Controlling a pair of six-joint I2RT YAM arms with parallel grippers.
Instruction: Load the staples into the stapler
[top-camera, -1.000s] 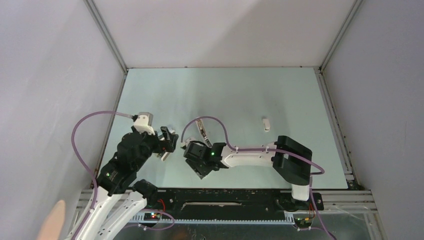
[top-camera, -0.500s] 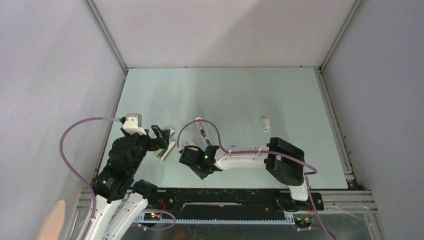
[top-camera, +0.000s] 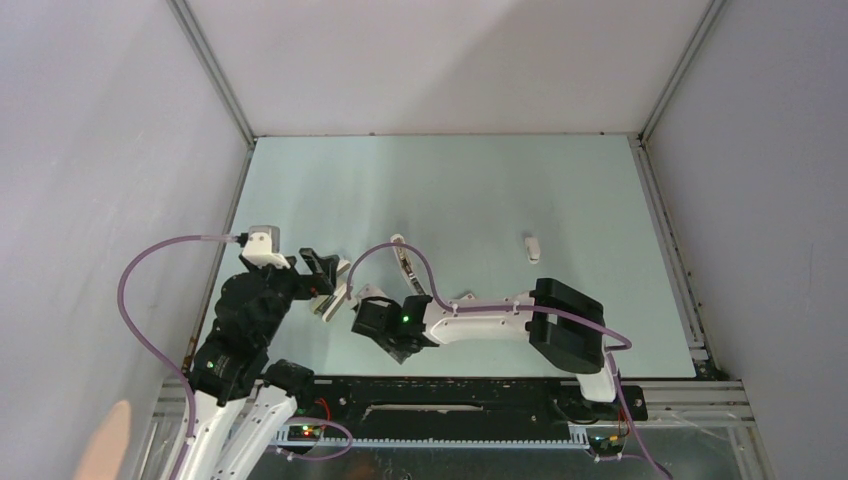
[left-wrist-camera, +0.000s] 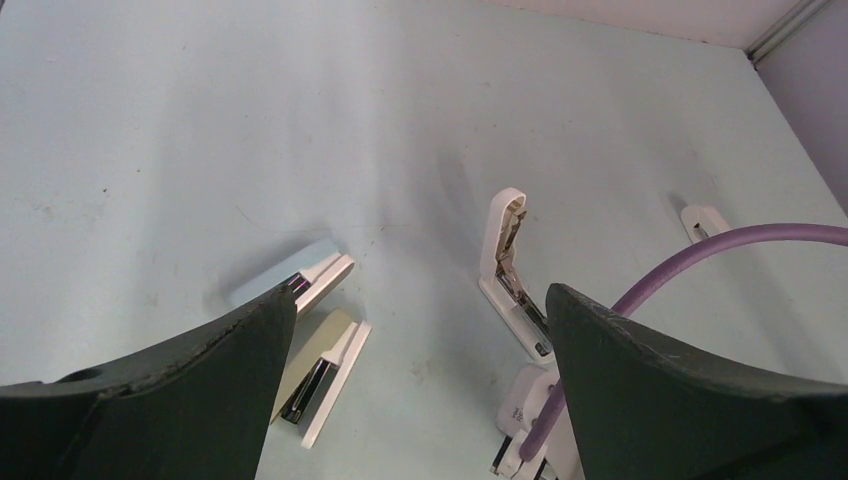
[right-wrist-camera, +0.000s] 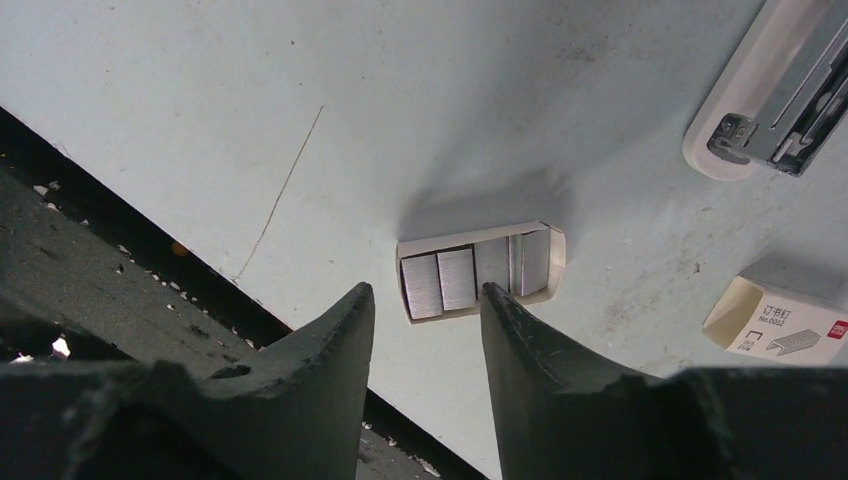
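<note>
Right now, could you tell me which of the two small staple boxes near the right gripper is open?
The white tray just ahead of the right gripper, with grey staples exposed inside. The other box shows its printed label.

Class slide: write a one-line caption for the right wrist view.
Right gripper hovers open above staples in a white tray, stapler nearby.

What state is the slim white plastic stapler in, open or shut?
Open: the slim white plastic stapler has its two arms spread apart, with the metal channel inside exposed.
</note>
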